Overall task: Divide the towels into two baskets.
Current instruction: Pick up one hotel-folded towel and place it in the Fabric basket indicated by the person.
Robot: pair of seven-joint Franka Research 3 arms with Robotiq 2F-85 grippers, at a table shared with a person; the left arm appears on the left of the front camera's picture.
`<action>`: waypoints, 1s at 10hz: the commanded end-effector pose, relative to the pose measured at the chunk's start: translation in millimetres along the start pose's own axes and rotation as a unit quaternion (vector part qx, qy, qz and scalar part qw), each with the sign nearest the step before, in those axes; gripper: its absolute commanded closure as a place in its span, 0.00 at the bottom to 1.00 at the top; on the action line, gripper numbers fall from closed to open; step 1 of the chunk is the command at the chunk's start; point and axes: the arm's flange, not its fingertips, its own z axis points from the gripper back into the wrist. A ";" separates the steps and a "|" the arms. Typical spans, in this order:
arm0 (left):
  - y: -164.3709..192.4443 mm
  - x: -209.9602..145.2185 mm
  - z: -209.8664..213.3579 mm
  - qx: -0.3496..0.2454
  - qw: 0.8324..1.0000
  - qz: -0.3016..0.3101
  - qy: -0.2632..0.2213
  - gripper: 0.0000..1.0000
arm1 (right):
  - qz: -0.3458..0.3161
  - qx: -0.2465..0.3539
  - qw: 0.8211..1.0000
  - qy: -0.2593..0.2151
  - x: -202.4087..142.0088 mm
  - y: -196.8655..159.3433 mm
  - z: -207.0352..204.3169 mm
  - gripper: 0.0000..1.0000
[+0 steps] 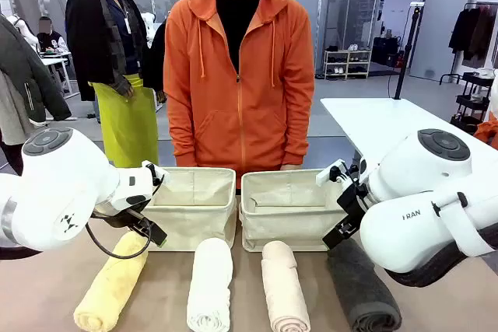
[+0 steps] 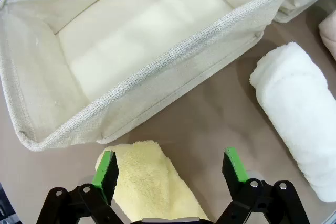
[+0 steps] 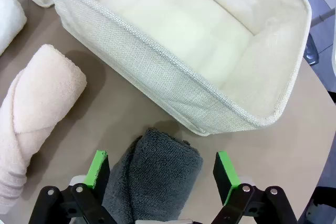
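Your left gripper (image 2: 169,165) straddles the leftmost towel (image 2: 147,182), with the left basket (image 2: 173,64) just beyond it; your right gripper (image 3: 160,166) straddles the rightmost towel (image 3: 163,184), with the right basket (image 3: 152,69) just beyond.

The brown worktop (image 1: 247,297) carries two cream canvas baskets side by side toward 12 o'clock, the left basket (image 1: 194,227) just beside the right basket (image 1: 284,231). Four rolled towels lie in a row toward 6 o'clock. The pale yellow towel (image 1: 109,285) is at 8, slanting toward 1. The white towel (image 1: 210,285) and pink-beige towel (image 1: 284,289) lie in the middle. The dark grey towel (image 1: 362,285) is at 4.
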 end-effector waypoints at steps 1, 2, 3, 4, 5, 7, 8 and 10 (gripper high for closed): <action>-0.2 0.0 0.0 0.000 1.000 0.000 0.000 0.00 | 0.000 0.000 1.000 0.000 0.0 0.0 0.0 0.00; -0.2 0.0 0.0 0.000 1.000 0.000 0.000 0.00 | 0.000 0.000 1.000 0.000 0.0 0.0 0.0 0.00; -0.2 0.0 0.0 0.000 1.000 0.000 0.000 0.00 | 0.000 0.000 1.000 0.000 0.0 0.0 0.0 0.00; -0.2 0.0 0.0 0.000 1.000 0.000 0.000 0.00 | 0.000 0.000 1.000 0.000 0.0 0.0 0.0 0.00; -0.2 0.0 0.0 0.000 1.000 0.000 0.000 0.00 | 0.000 0.000 1.000 0.000 0.0 0.0 0.0 0.00; -0.2 0.0 0.0 0.000 1.000 0.000 0.000 0.00 | 0.000 0.000 1.000 0.000 0.0 0.0 0.0 0.00; -0.2 0.0 0.0 0.000 1.000 0.000 0.000 0.00 | 0.000 0.000 1.000 0.000 0.0 0.0 0.0 0.00; -0.2 0.0 0.0 0.000 1.000 0.000 0.000 0.00 | 0.000 0.000 1.000 0.000 0.0 0.0 0.0 0.00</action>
